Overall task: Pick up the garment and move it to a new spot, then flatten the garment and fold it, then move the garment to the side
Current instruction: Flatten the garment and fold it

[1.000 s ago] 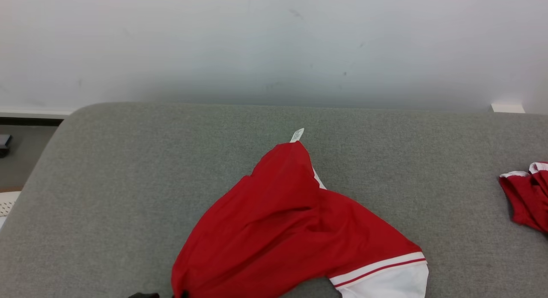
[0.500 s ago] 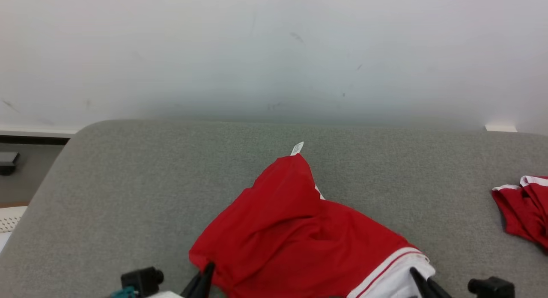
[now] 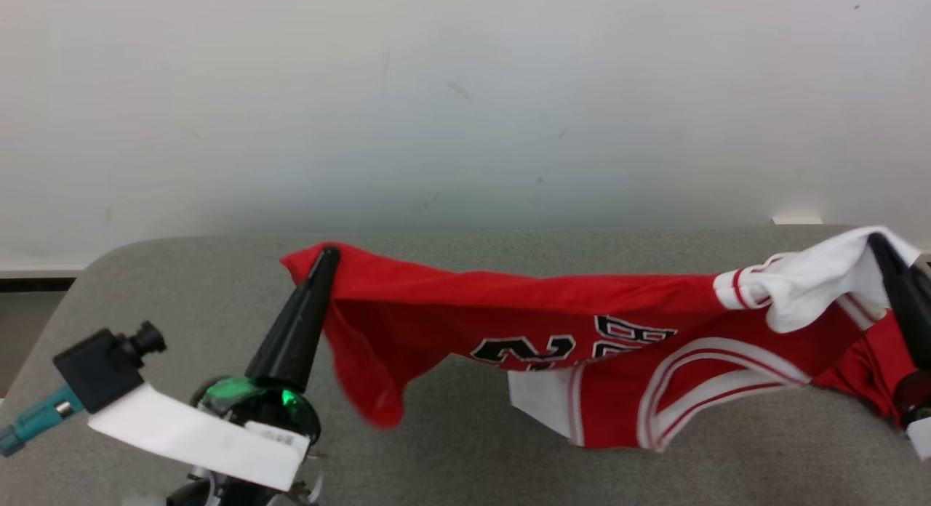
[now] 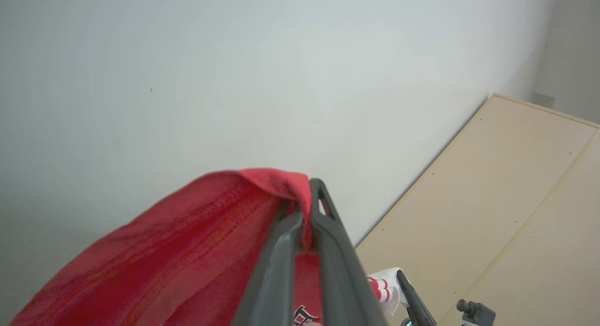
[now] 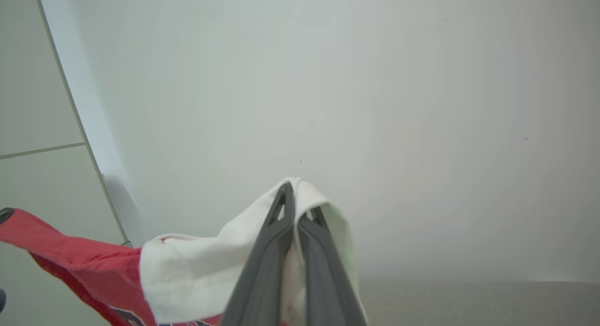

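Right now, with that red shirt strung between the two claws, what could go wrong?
The left gripper and right gripper each pinch the red garment with just their fingertips, at a red corner and a white edge, so a harder pull might slip either free. The middle sags and hangs doubled over near the grey surface, so it may land creased rather than flat.

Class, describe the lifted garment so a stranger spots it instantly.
Over the grey surface, a red jersey hangs between the left gripper and right gripper. Black numerals and a white sleeve set it apart from the red cloth lying nearby.
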